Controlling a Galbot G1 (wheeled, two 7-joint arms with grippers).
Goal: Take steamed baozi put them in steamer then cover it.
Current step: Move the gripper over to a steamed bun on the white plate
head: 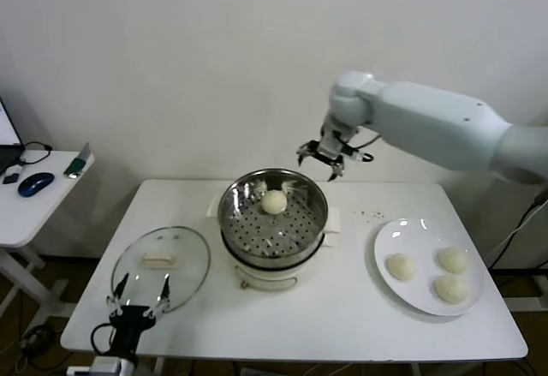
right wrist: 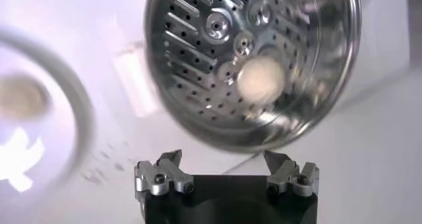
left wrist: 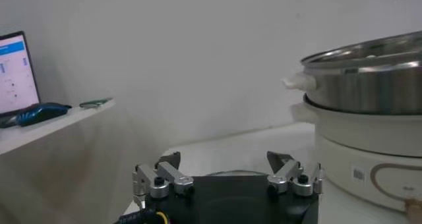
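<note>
My right gripper [head: 324, 158], fingers wide and empty, hovers behind the shiny round steel steamer [head: 274, 215]; swinging low toward the three cream-white dough buns [head: 452, 260] risks clipping its rim.

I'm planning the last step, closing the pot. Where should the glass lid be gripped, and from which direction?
Probably by the cream bar handle at the centre of the cover, coming straight down from above. The lid lies flat on the table, handle up, left of the steamer, and its glass dome offers no other hold. The open left gripper sits at its near edge.
</note>
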